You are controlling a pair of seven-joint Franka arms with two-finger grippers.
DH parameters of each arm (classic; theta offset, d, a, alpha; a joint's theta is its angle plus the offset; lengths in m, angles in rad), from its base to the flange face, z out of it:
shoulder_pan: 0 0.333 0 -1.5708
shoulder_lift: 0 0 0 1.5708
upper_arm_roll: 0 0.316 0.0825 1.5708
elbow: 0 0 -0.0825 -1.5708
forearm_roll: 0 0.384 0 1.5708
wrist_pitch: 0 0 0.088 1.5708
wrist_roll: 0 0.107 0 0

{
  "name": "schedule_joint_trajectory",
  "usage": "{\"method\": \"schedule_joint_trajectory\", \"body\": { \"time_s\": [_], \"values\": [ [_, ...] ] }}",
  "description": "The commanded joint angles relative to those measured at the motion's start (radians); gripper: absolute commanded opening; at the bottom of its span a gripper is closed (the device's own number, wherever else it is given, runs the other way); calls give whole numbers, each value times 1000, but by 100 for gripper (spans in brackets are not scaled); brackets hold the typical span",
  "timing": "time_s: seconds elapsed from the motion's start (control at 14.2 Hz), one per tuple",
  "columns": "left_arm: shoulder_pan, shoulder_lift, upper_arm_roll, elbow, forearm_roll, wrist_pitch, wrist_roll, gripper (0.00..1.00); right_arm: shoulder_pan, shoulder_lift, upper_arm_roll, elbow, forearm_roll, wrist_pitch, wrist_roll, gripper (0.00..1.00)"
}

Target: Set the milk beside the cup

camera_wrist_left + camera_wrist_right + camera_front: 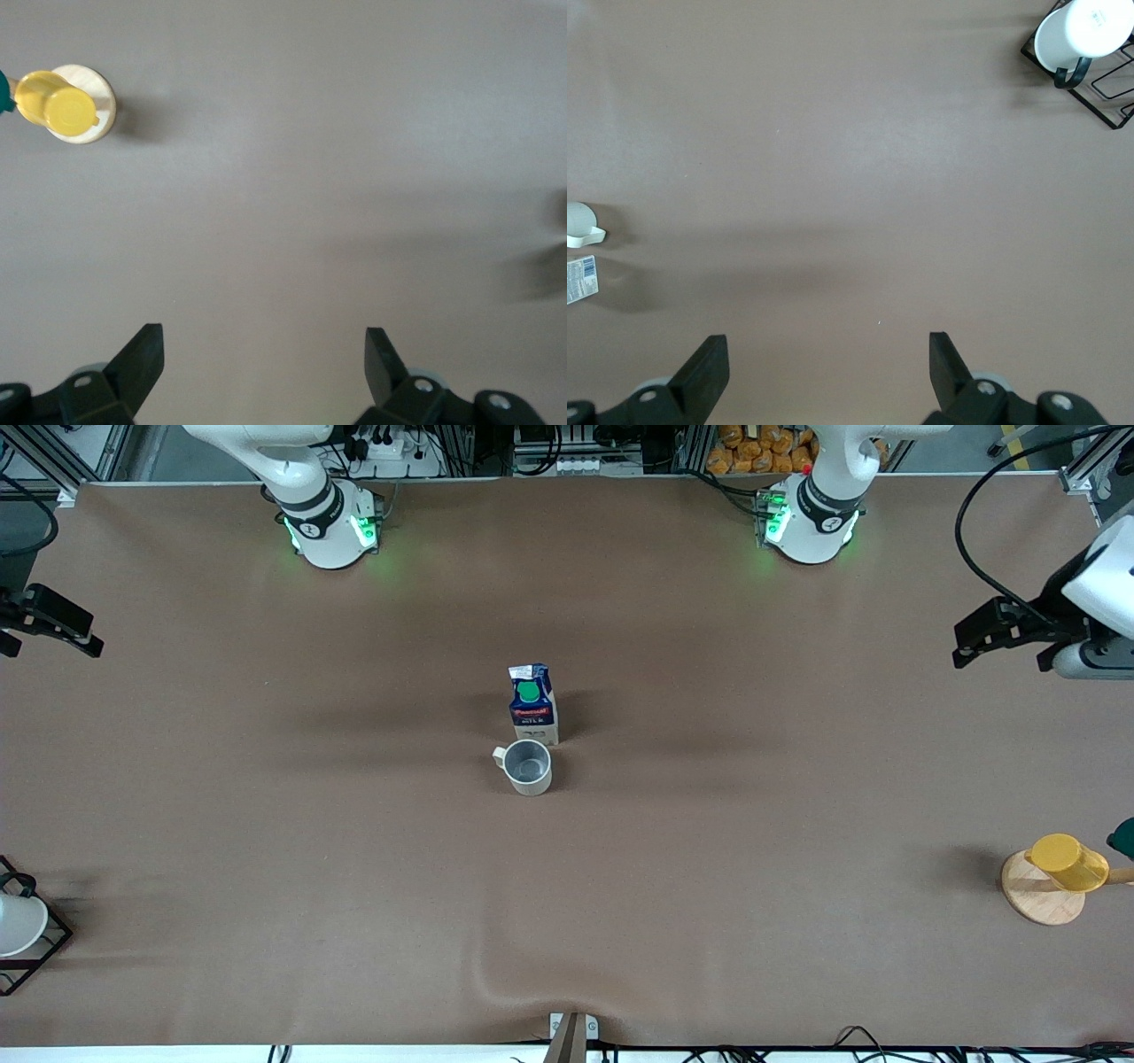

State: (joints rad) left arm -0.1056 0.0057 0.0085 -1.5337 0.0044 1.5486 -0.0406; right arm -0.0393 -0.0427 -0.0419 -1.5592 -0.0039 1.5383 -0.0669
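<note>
Both grippers, left and right, jaws apart over bare table; milk close beside cup.

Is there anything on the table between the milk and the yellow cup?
No. In the front view, only bare brown table lies between the milk and the yellow cup.

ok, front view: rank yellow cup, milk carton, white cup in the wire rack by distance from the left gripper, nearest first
1. yellow cup on its wooden disc, at the left arm's end of the table, nearest the open left gripper.
2. milk carton, mid-table, upright beside the grey mug.
3. white cup in the black wire rack, at the right arm's end.
</note>
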Motion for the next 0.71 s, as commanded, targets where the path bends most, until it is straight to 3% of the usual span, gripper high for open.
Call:
{"method": "schedule_joint_trajectory", "body": {
  "time_s": [0.0,0.21,0.35,0.49,0.64],
  "values": [
    [35,-67,-24,-83,-14,8,-13,100,-11,11,10,24,16,-18,16,100],
    [265,-72,-237,-91,-18,7,1,100,-11,11,10,24,16,-18,16,100],
    [226,-64,-228,-89,-11,5,-4,100,-11,11,10,24,16,-18,16,100],
    [152,-59,-155,-83,-7,5,-10,100,-11,11,10,24,16,-18,15,100],
    [145,-59,-139,-82,-7,4,4,100,-11,11,10,24,16,-18,16,100]
  ]
}}
